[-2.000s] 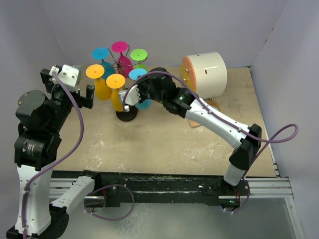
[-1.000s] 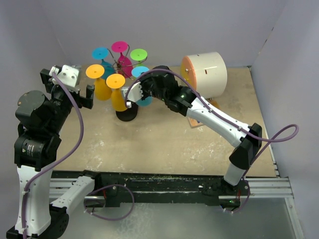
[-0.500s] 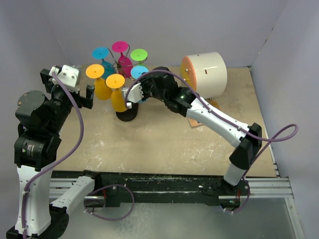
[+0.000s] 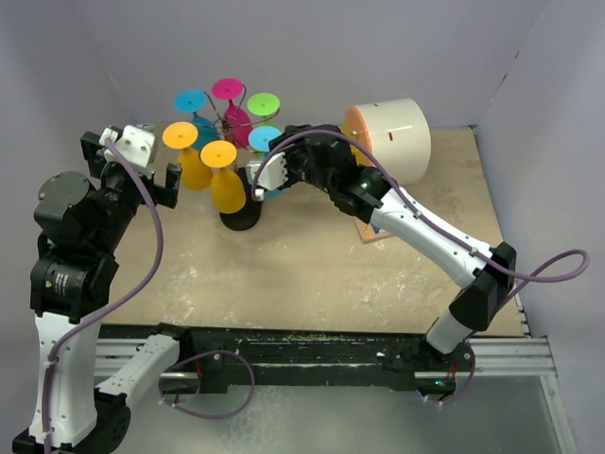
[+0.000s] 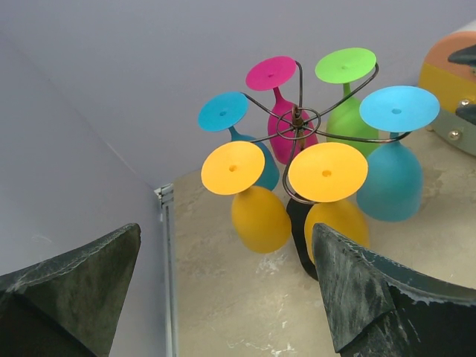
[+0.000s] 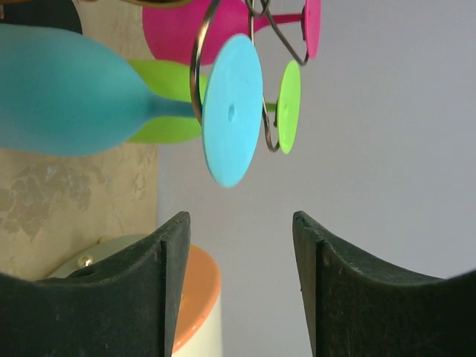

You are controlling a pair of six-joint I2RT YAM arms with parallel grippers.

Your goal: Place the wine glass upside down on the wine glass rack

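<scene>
No text, label, brand or number readable in any view. Only mark: short dark dash on white cylinder [image 4: 402,147], 2 o'clock of rack [image 4: 240,220]; meaning unclear.

The wine glass rack [image 5: 296,123] is thin dark wire on a black base [image 4: 240,219]. Its glasses are plain and matt: a light blue wine glass [image 5: 390,186], a deeper teal-blue glass [image 5: 223,111], a magenta glass [image 5: 271,73], a lime green glass [image 5: 344,65], a yellow-orange glass [image 5: 260,219] and another yellow-orange glass [image 5: 327,171]. The cylinder [image 4: 402,137] is white with an orange face. The counter [image 4: 312,274] is sandy beige, mottled paler. The walls [image 4: 378,47] are pale grey-lilac. The left arm [image 4: 71,236] and right arm [image 4: 425,232] are black and white, with purple cables [image 4: 151,236]
</scene>
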